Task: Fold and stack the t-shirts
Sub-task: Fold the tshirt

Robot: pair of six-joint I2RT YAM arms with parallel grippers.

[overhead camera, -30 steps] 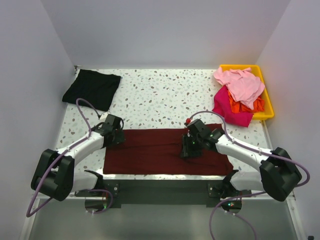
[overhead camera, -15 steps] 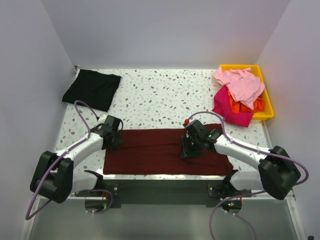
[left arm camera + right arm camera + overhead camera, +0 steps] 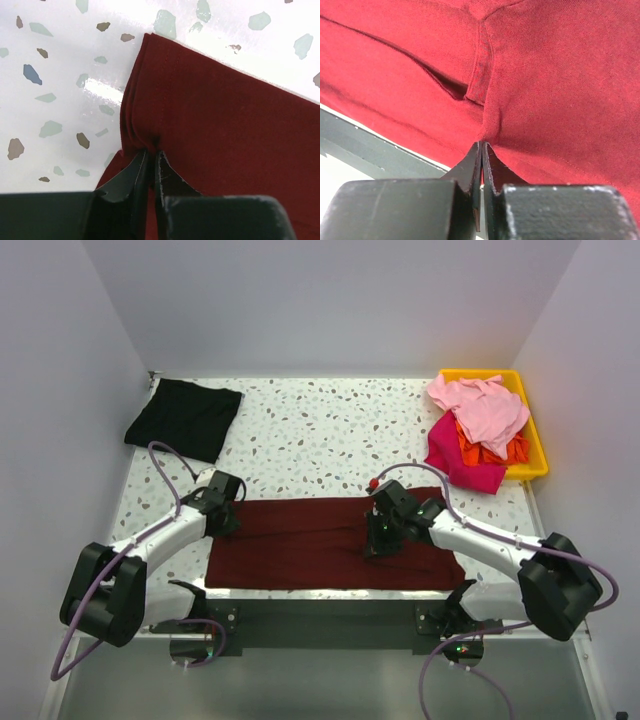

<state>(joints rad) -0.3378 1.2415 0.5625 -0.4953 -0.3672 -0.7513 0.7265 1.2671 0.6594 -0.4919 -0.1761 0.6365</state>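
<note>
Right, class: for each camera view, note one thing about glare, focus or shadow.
Left wrist: bright glare on the glossy table beside the maroon t-shirt. Right wrist: the cloth weave is sharp, and the right pincer is dark and soft close to the lens. Top external: even light, no harsh shadows.

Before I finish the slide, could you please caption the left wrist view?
Left gripper, jaws pinched shut on the bunched edge of the dark maroon t-shirt lying on the speckled table.

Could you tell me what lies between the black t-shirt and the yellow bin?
Only bare speckled tabletop, as the top view shows; the black t-shirt and yellow bin sit at opposite far corners.
</note>
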